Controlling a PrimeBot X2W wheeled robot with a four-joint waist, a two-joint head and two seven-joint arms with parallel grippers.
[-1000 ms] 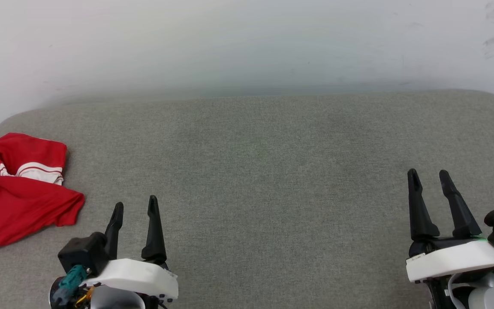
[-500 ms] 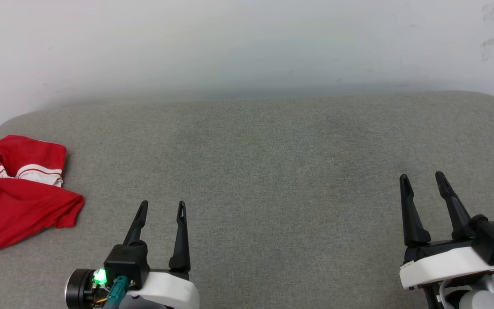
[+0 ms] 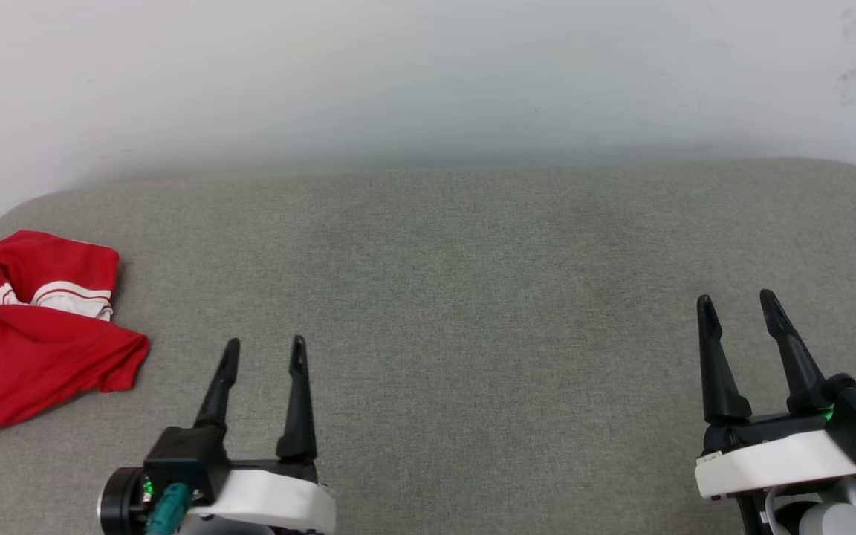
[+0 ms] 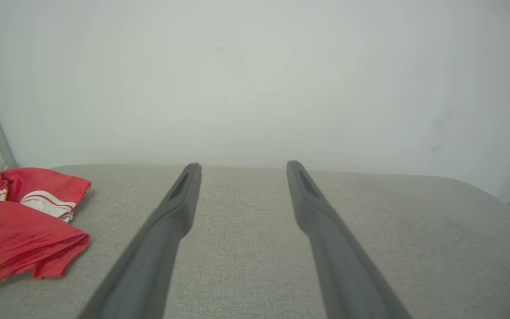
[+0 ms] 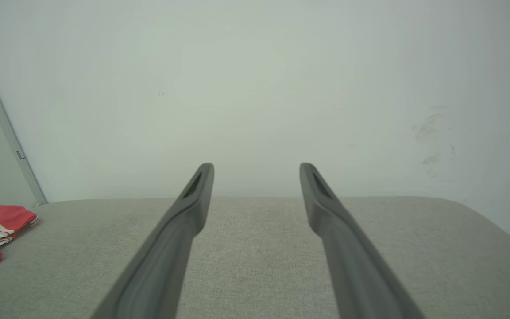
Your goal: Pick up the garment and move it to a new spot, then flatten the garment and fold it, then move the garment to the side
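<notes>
Red cloth with one white, red-striped sleeve band showing, the garment (image 3: pixel 27 334) lies crumpled in a loose heap at the far left edge of the grey fabric cushion (image 3: pixel 472 282), part of it running out of the head view on the left. Its print cannot be seen in the folds. It is the one garment on the cushion, and nothing touches it. The left gripper (image 3: pixel 264 343) hovers to its right, near but clearly apart from the hem, with bare grey cushion between them; its two dark fingers stand spread with nothing between them and point away from the robot towards the wall, not at the garment. In the left wrist view the heap sits off to the left of the left finger, outside the gap. The right gripper (image 3: pixel 736 297) hangs well apart from the garment, at the opposite side of the cushion, its two fingers likewise parted and empty. That makes two grippers and four fingers, all free. Behind the cushion rises one pale wall (image 3: pixel 428 74), with a few faint dark scuffs near its upper right corner.
</notes>
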